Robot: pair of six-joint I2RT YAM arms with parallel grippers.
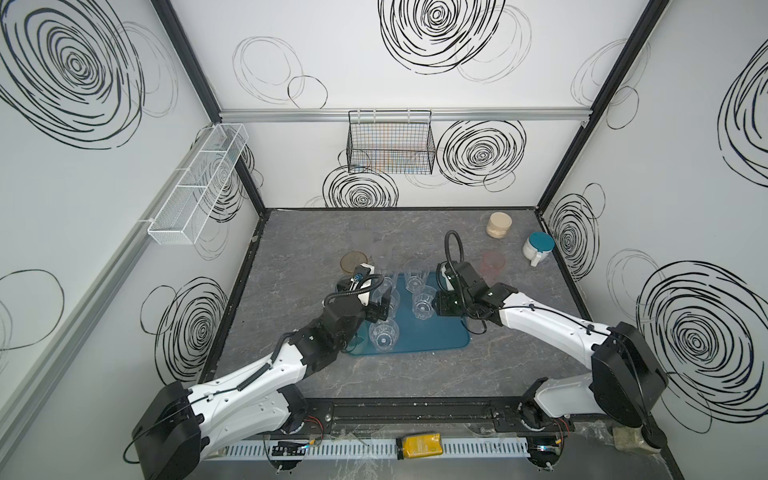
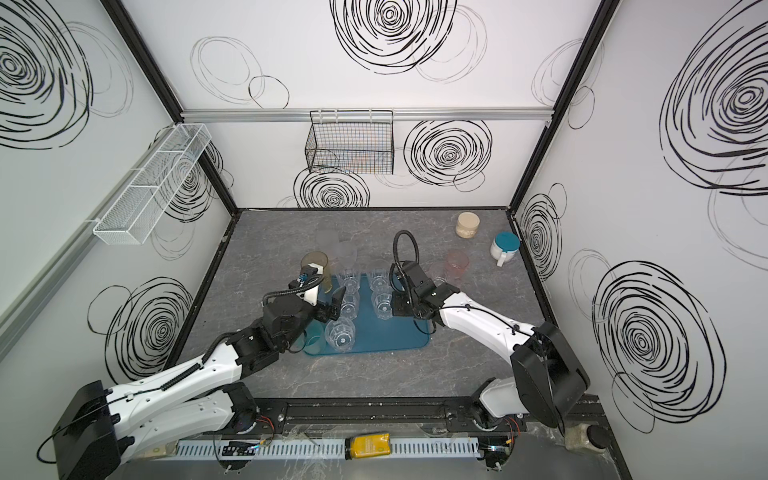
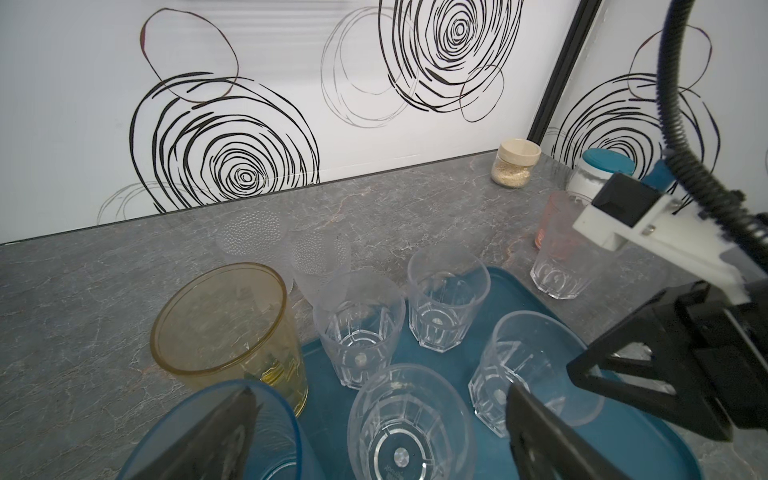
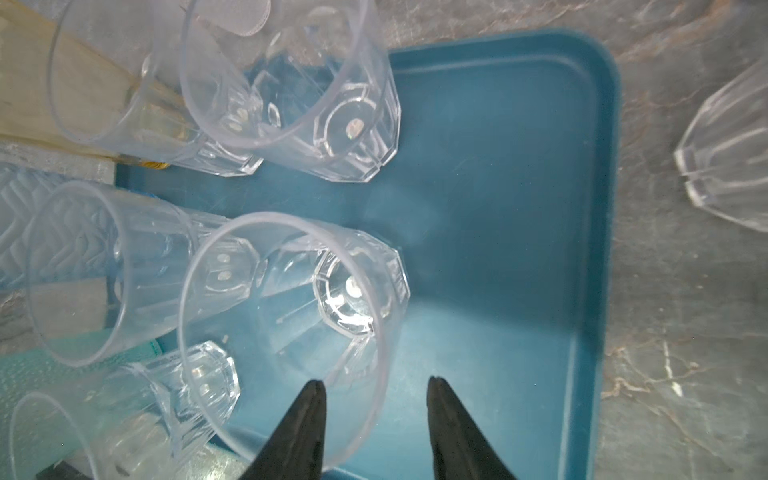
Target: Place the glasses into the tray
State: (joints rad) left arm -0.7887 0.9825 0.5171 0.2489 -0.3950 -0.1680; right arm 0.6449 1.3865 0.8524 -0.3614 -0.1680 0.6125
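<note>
The dark teal-blue tray lies mid-table with several clear faceted glasses upright on it. My right gripper is open over the rim of one clear glass; one finger is inside, one outside, and neither presses the wall. My left gripper is wide open above another clear glass, with one finger above a blue glass. Off the tray stand an amber glass, a pink glass, a teal glass, frosted ones and a clear one.
A squat beige jar and a white handled cup with teal lid stand at the back right. A black wire basket hangs on the back wall and a white mesh shelf on the left wall.
</note>
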